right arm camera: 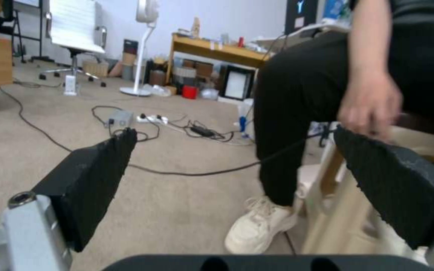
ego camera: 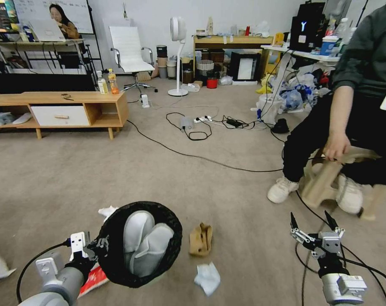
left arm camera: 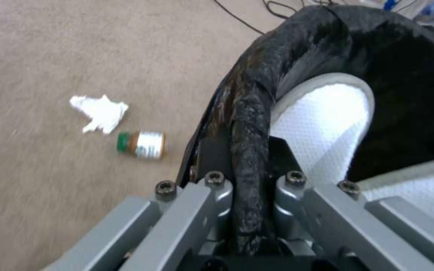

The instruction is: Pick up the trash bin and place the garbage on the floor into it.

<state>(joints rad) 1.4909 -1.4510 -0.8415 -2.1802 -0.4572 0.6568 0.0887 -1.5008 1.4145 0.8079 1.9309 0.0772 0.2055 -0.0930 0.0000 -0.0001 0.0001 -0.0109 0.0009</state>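
Nearest, at lower left of the head view, left gripper (ego camera: 100, 245) clenched on the rim of the trash bin (ego camera: 116, 259), one finger inside and one outside the black bag lining; bin lifted off the floor (ego camera: 74, 178) and tipped so its mouth faces the camera, two white slippers (ego camera: 144, 242) inside. Under the bin's near edge, a red-white wrapper (ego camera: 93, 278) flat on the carpet. At lower right, right gripper (ego camera: 312, 225) hovering above the carpet with jaws spread wide, nothing between them, black pads (right arm camera: 89, 180) well apart. Between the two grippers, a white tissue (ego camera: 207, 277) on the carpet, and just beyond it a crumpled brown paper bag (ego camera: 200, 239). Past the bin's far rim, another white tissue (ego camera: 107, 211); in the left wrist view, the same tissue beside a small green-capped bottle (left arm camera: 144, 144) lying on its side. Farther off, black cables (ego camera: 193, 157) crossing the carpet, then a low wooden cabinet (ego camera: 57, 108).
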